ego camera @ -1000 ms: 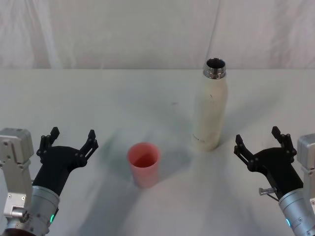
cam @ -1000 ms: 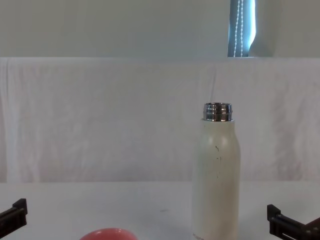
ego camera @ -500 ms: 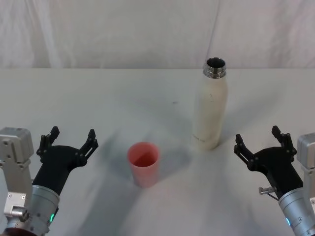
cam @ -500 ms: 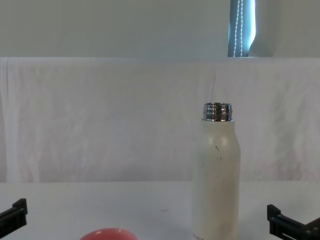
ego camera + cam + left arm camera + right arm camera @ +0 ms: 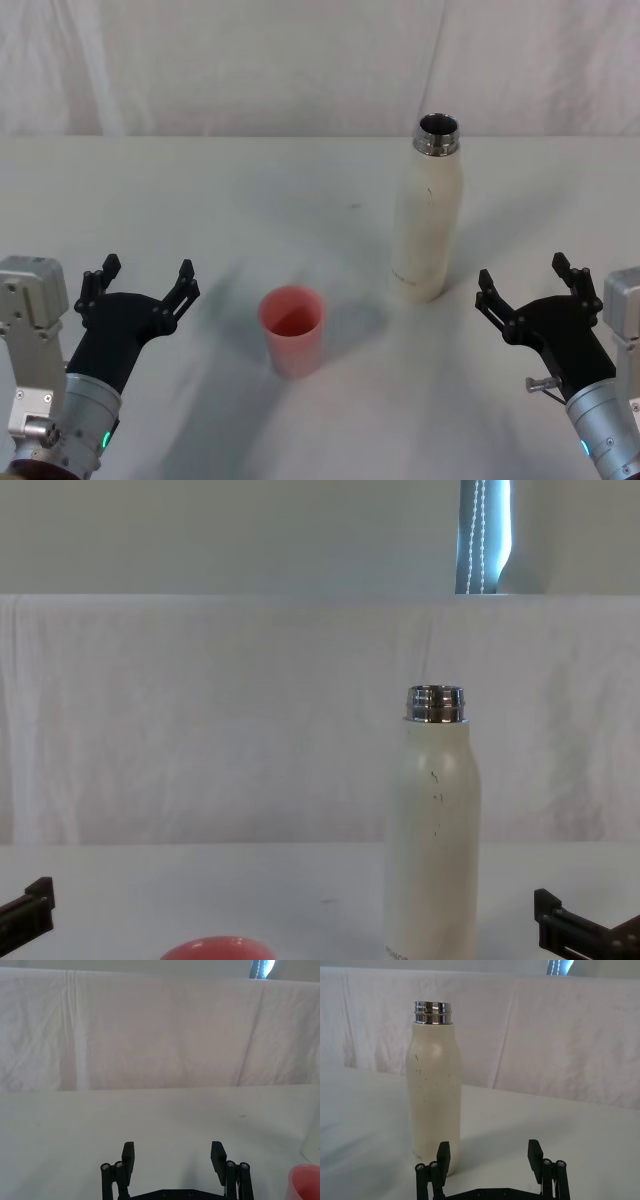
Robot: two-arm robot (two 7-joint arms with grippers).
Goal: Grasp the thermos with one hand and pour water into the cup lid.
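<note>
The thermos [image 5: 429, 214] stands upright on the white table [image 5: 200, 200], right of centre, its steel neck uncapped and open at the top. The cup lid [image 5: 292, 331] stands mouth up, nearer the robot and to the thermos's left, apart from it. The left tool [image 5: 141, 285] hovers low over the table at the near left, fingers spread and empty, well apart from the cup lid. The right tool [image 5: 524, 286] hovers at the near right, fingers spread and empty, near the thermos's base but not touching it. A white cloth backdrop [image 5: 200, 720] hangs behind the table.
</note>
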